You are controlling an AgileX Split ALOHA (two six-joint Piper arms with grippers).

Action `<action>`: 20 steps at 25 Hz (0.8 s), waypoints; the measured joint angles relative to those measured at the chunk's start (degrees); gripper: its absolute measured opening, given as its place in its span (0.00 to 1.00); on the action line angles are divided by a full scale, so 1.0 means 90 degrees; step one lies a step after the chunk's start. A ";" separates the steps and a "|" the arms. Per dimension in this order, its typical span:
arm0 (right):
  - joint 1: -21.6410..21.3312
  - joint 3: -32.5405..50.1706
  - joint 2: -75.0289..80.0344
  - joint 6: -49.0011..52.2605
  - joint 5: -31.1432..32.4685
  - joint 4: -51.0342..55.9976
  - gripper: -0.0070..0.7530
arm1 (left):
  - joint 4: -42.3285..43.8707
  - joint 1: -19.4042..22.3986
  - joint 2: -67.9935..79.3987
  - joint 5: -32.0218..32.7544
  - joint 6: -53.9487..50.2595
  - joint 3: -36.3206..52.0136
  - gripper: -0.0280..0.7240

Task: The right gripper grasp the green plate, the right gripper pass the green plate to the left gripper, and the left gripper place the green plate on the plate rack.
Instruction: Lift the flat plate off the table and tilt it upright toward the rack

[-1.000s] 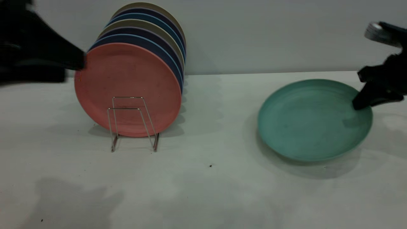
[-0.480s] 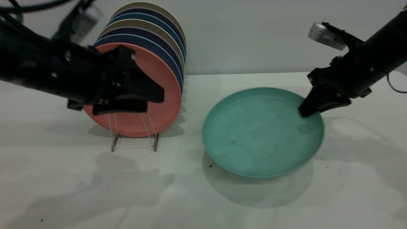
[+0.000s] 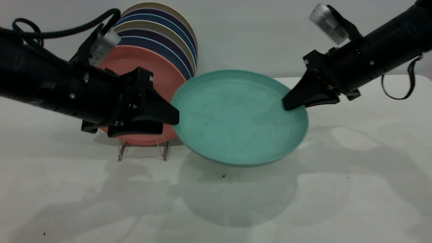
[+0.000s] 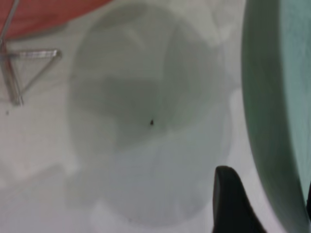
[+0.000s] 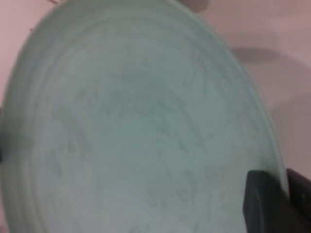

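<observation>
White tabletop lies bare under my arms and toward the camera, giving room below the plate, which I hold in the air, tilted, between both grippers. My right gripper pinches its right rim, one finger lying on the upper face. My left gripper has its fingers spread at the opposite rim, one finger just beside the edge. Behind it stands the rack, packed with plates, pink plate foremost.
</observation>
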 joint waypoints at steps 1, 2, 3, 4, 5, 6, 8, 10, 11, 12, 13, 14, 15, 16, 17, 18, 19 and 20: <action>0.0069 0.0000 0.0000 -0.0012 0.0017 0.0052 0.03 | -0.0013 0.0000 0.0000 0.0005 0.0012 -0.0034 0.56; 0.0130 0.0000 0.0000 -0.0016 0.0038 0.0114 0.03 | -0.0013 0.0000 0.0000 0.0005 0.0021 -0.0062 0.55; 0.0206 0.0000 0.0000 -0.0044 0.0071 0.0196 0.03 | -0.0013 0.0000 0.0000 0.0005 0.0027 -0.0069 0.55; 0.0280 0.0000 0.0000 -0.0086 0.0104 0.0283 0.03 | -0.0013 0.0000 0.0000 0.0012 0.0027 -0.0069 0.55; 0.0345 0.0000 0.0000 -0.0145 0.0167 0.0389 0.03 | -0.0013 0.0000 0.0005 0.0012 0.0027 -0.0069 0.55; 0.0388 0.0000 0.0000 -0.0199 0.0223 0.0488 0.03 | -0.0013 0.0000 0.0005 0.0012 0.0027 -0.0069 0.55; 0.0484 0.0000 0.0000 -0.0319 0.0342 0.0751 0.03 | -0.0013 0.0000 0.0005 0.0017 0.0027 -0.0069 0.53; 0.0505 0.0000 0.0000 -0.0348 0.0360 0.0910 0.04 | -0.0027 0.0000 0.0005 0.0017 0.0027 -0.0069 0.49; 0.0505 0.0000 0.0000 -0.0342 0.0353 0.0938 0.06 | -0.0054 0.0000 0.0005 0.0017 0.0027 -0.0074 0.43; 0.0498 0.0000 0.0000 -0.0315 0.0340 0.0929 0.09 | -0.0071 0.0000 0.0005 0.0017 0.0019 -0.0074 0.36; 0.0499 0.0000 0.0000 -0.0302 0.0334 0.0908 0.12 | -0.0087 0.0000 0.0005 0.0017 0.0019 -0.0074 0.28; 0.0499 0.0000 0.0000 -0.0277 0.0322 0.0845 0.17 | -0.0088 0.0000 0.0005 0.0031 0.0026 -0.0074 0.22; 0.0499 0.0000 0.0000 -0.0243 0.0322 0.0778 0.23 | -0.0080 0.0000 0.0005 0.0023 0.0033 -0.0081 0.21; 0.0494 0.0000 0.0000 -0.0240 0.0322 0.0738 0.31 | -0.0064 -0.0015 0.0005 -0.0033 0.0034 -0.0081 0.22; 0.0494 0.0000 0.0000 -0.0240 0.0328 0.0710 0.39 | -0.0050 -0.0015 0.0005 -0.0107 0.0049 -0.0081 0.22; 0.0486 0.0000 0.0000 -0.0240 0.0334 0.0659 0.49 | -0.0033 -0.0015 0.0005 -0.0231 0.0079 -0.0081 0.22; 0.0469 0.0000 0.0000 -0.0240 0.0349 0.0594 0.59 | -0.0033 -0.0015 0.0005 -0.0352 0.0132 -0.0081 0.22; 0.0444 0.0000 0.0000 -0.0240 0.0392 0.0546 0.67 | -0.0033 -0.0015 0.0005 -0.0472 0.0209 -0.0081 0.22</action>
